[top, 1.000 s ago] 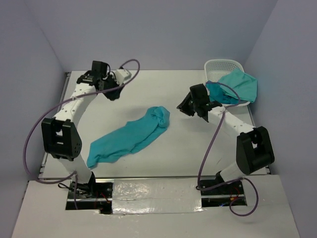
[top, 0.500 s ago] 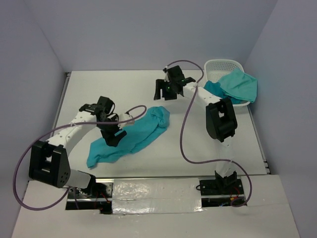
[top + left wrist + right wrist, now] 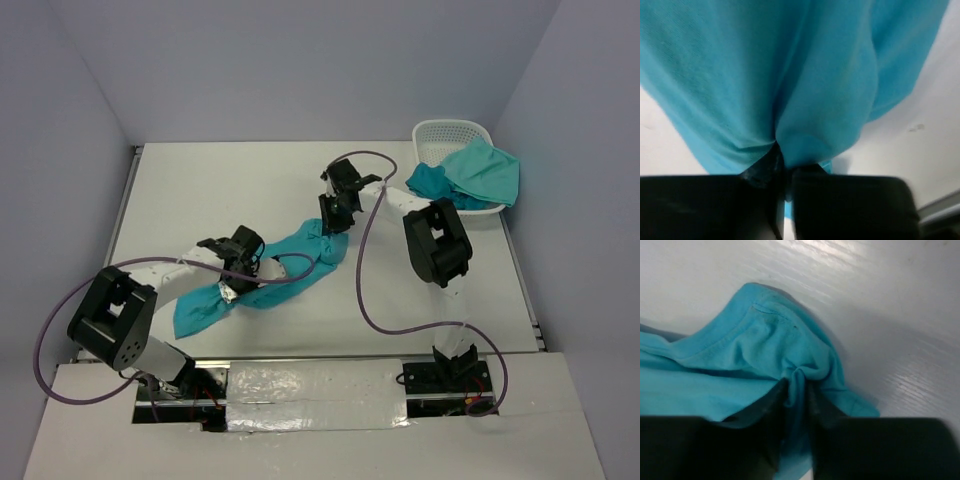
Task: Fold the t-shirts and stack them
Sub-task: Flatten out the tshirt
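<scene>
A turquoise t-shirt (image 3: 295, 258) lies bunched into a long band on the white bench (image 3: 200, 190). It runs slantwise from the near left toward the middle. Its far end is a rumpled knot of cloth, and its near end spreads a little flatter close to the bench's front edge.

The left hand (image 3: 232, 288) is down on the band toward the nearer end. In the left wrist view a pleat of the cloth is pinched between its narrowly set fingers (image 3: 850, 205), and the fabric fans out from the pinch. The right hand (image 3: 333, 222) is on the knotted far end. The right wrist view shows a ridge of fabric beside a stitched hem drawn up between its fingers (image 3: 715, 445), so it too grips the t-shirt.

At the far right corner stands a white lattice basket (image 3: 445, 130). A greener t-shirt (image 3: 485, 170) is draped over its right rim, and a bluer t-shirt (image 3: 435, 183) spills over its near rim. Purple cables (image 3: 365, 290) loop from both arms down toward their bases.
</scene>
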`<state>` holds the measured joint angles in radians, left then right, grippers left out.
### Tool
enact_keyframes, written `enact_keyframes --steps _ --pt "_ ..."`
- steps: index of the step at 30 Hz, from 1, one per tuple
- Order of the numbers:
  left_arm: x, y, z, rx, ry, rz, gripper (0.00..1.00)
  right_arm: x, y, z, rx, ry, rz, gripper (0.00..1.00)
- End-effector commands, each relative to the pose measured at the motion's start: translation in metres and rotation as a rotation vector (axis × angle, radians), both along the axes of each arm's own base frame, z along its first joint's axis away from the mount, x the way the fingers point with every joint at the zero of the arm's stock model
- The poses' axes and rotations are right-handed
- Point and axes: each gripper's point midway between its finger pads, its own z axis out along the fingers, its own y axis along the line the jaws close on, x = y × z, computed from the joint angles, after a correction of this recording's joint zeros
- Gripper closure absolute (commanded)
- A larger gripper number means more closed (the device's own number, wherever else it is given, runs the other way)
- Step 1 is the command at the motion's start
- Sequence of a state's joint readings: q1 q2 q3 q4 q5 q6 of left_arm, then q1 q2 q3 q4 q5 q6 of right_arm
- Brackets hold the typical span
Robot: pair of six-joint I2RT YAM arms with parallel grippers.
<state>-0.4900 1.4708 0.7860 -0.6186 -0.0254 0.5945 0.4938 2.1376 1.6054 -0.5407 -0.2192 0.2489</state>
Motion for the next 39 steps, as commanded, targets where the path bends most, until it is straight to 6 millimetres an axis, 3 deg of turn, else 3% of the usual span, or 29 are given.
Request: enact_keyframes --steps 1,2,3,8,14,17,19,23,27,30,31,32,33,34,35,37,39 --pt "0.023 0.017 -0.002 0.095 -0.109 0.047 0.96 0.005 -0.016 0.014 -0.022 -0.042 -0.062 0.79" --pt "0.029 0.012 0.007 0.076 -0.130 0.050 1.00 0.005 -0.024 0.011 -0.024 -0.032 -0.081 0.94" --pt "0.030 0.011 0.012 0.065 -0.137 0.054 1.00 0.005 -0.028 0.011 -0.025 -0.031 -0.092 1.00" --pt "0.038 0.002 0.054 0.003 -0.201 0.046 1.00 0.004 -0.048 0.037 0.001 -0.090 -0.137 1.00" --pt "0.054 0.006 0.092 -0.007 -0.294 0.039 1.00 -0.013 -0.070 0.103 0.110 -0.180 -0.186 1.00" --pt "0.071 0.002 0.124 -0.059 -0.367 0.062 1.00 -0.042 -0.086 0.135 0.135 -0.244 -0.219 1.00" --pt "0.077 0.000 0.141 -0.097 -0.396 0.064 1.00 -0.055 -0.095 0.145 0.149 -0.263 -0.247 1.00" --pt "0.073 0.011 0.143 -0.061 -0.371 0.038 1.00 -0.084 -0.117 0.172 0.252 -0.295 -0.297 1.00" --pt "0.066 0.016 0.138 -0.043 -0.342 -0.003 1.00 -0.104 -0.126 0.183 0.243 -0.312 -0.289 1.00" --pt "0.097 0.009 0.148 -0.113 -0.409 0.051 1.00 -0.087 -0.118 0.210 0.280 -0.372 -0.272 1.00" --pt "0.128 0.009 0.163 -0.138 -0.461 0.096 1.00 -0.076 -0.117 0.222 0.279 -0.395 -0.275 1.00" --pt "0.146 0.009 0.174 -0.161 -0.487 0.125 1.00 -0.051 -0.113 0.247 0.286 -0.440 -0.270 1.00" --pt "0.164 0.009 0.183 -0.188 -0.505 0.168 1.00 -0.038 -0.113 0.260 0.289 -0.461 -0.273 1.00" --pt "0.200 0.014 0.209 -0.216 -0.568 0.215 1.00 -0.027 -0.113 0.268 0.287 -0.463 -0.277 1.00" --pt "0.220 0.017 0.227 -0.236 -0.623 0.240 1.00 -0.005 -0.111 0.286 0.296 -0.491 -0.284 1.00" --pt "0.254 0.020 0.259 -0.256 -0.721 0.248 1.00 0.012 -0.114 0.303 0.294 -0.503 -0.314 1.00" --pt "0.259 0.018 0.272 -0.237 -0.774 0.156 1.00 0.008 -0.113 0.304 0.286 -0.503 -0.309 1.00"
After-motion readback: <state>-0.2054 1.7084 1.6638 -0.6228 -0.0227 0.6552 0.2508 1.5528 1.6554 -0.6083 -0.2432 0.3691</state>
